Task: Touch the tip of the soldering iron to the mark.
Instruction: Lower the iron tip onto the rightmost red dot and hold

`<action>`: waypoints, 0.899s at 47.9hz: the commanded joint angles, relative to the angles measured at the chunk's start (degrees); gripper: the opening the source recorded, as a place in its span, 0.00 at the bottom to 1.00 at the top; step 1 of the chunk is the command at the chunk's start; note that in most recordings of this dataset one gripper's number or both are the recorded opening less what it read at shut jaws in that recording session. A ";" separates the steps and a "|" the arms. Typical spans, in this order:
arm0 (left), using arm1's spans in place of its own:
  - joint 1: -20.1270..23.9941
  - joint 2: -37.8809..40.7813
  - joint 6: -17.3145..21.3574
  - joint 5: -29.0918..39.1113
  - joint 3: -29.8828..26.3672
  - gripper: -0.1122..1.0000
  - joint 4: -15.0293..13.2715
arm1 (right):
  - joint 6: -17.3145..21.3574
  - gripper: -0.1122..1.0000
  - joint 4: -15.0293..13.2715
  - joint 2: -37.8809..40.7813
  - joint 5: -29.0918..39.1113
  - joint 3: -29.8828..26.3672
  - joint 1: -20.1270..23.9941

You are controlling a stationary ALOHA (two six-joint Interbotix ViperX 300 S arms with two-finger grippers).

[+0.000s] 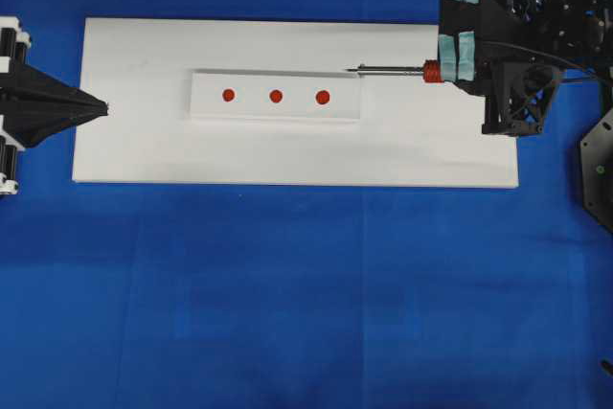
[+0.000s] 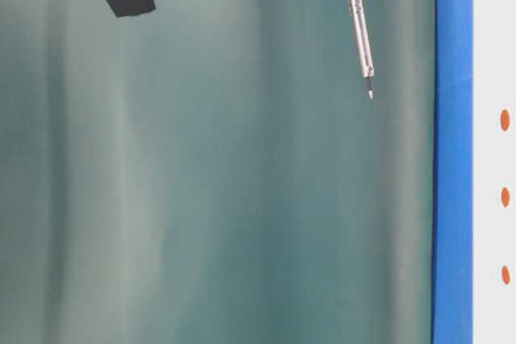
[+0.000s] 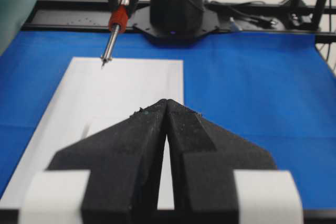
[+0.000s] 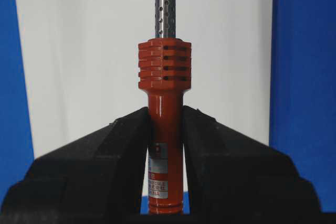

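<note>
My right gripper (image 4: 165, 114) is shut on the red-orange handle of the soldering iron (image 4: 164, 64), whose silver shaft points away from it over the white board. Seen from above, the soldering iron (image 1: 393, 71) lies level with its tip near the far right corner of the raised white strip (image 1: 278, 79). Three red marks sit on that strip; the nearest mark (image 1: 323, 97) is apart from the tip. In the left wrist view the iron (image 3: 113, 38) hangs tilted above the board's far edge. My left gripper (image 3: 167, 103) is shut and empty at the board's left end (image 1: 102, 107).
The white board (image 1: 431, 150) lies on a blue cloth (image 1: 306, 304). The right arm's black base (image 3: 176, 11) stands beyond the board's far end. At table level the iron (image 2: 360, 30) hangs in the air before a grey-green backdrop, with the marks (image 2: 505, 120) at the right edge.
</note>
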 commanded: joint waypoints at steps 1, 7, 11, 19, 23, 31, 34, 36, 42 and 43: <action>0.00 0.18 0.00 -0.35 -0.53 0.10 0.09 | 0.09 0.16 -0.26 -0.09 -0.35 -0.70 -0.26; 0.00 0.18 0.00 -0.35 -0.53 0.10 0.09 | 0.09 0.16 -0.70 0.70 -0.35 -0.97 -0.26; 0.00 0.18 0.00 -0.26 -0.53 0.10 0.09 | 0.09 0.16 -0.88 0.97 -0.44 -1.14 -0.35; 0.00 0.18 0.00 -0.26 -0.53 0.10 0.09 | 0.09 0.16 -0.88 1.41 -0.62 -1.23 -0.35; 0.00 0.18 0.09 -0.35 -0.62 0.10 0.18 | 0.09 0.16 -0.88 1.93 -1.05 -1.23 -0.35; 0.00 0.18 0.00 -0.26 -0.53 0.10 0.09 | 0.18 0.16 -0.88 4.48 -2.81 -1.23 -0.35; 0.00 0.18 0.09 -0.26 -0.62 0.10 0.09 | 0.18 0.16 -0.88 6.24 -3.69 -1.23 -0.35; 0.00 0.18 0.09 -0.26 -0.53 0.10 0.09 | 0.18 0.16 -0.88 7.21 -4.31 -1.23 -0.35; 0.00 0.18 0.00 -0.26 -0.62 0.10 0.18 | 0.18 0.16 -0.88 10.28 -6.24 -1.14 -0.35; 0.00 0.18 0.00 -0.26 -0.53 0.10 0.18 | 0.18 0.16 -0.88 10.99 -6.68 -1.14 -0.35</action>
